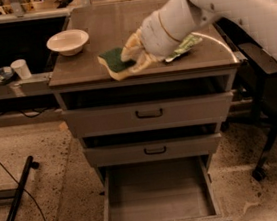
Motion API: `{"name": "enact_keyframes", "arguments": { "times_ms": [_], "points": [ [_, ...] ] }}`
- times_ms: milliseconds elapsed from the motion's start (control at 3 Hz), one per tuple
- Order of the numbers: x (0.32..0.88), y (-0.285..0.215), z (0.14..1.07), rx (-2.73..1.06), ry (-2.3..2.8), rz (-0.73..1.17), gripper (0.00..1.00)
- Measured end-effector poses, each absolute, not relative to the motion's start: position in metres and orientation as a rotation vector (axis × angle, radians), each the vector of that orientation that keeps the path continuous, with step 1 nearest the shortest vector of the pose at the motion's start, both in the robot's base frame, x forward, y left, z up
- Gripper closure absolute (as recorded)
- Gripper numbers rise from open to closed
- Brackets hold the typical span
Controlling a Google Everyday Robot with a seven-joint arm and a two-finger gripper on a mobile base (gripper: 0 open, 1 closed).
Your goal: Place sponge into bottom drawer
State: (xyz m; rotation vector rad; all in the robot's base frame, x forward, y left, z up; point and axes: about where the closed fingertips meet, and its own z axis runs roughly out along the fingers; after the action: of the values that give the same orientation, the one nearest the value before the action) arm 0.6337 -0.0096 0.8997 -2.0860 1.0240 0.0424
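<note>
The sponge (113,59), dark green on top with pale yellow foam below, sits between the cream fingers (131,46) of my gripper (124,61). The gripper is shut on it at the front edge of the cabinet top, a little above the surface. The white arm reaches in from the upper right. The bottom drawer (159,200) is pulled out, directly below and in front, and its wide grey tray shows nothing inside.
A white bowl (67,41) stands at the back left of the cabinet top (93,27). A light-green wrinkly bag (187,45) lies partly behind the arm. The two upper drawers (149,114) are slightly open. A cup (21,69) is on the left shelf and a black bar (18,198) on the floor.
</note>
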Motion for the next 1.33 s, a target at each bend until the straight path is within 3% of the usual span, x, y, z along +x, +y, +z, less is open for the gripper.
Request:
{"name": "enact_keyframes", "arguments": {
  "times_ms": [333,1333],
  "points": [
    [0.5909,-0.0264,0.8803,-2.166,0.963,0.037,1.00],
    [0.5896,-0.0259,0.8755,-2.184,0.944,0.047,1.00]
  ]
}}
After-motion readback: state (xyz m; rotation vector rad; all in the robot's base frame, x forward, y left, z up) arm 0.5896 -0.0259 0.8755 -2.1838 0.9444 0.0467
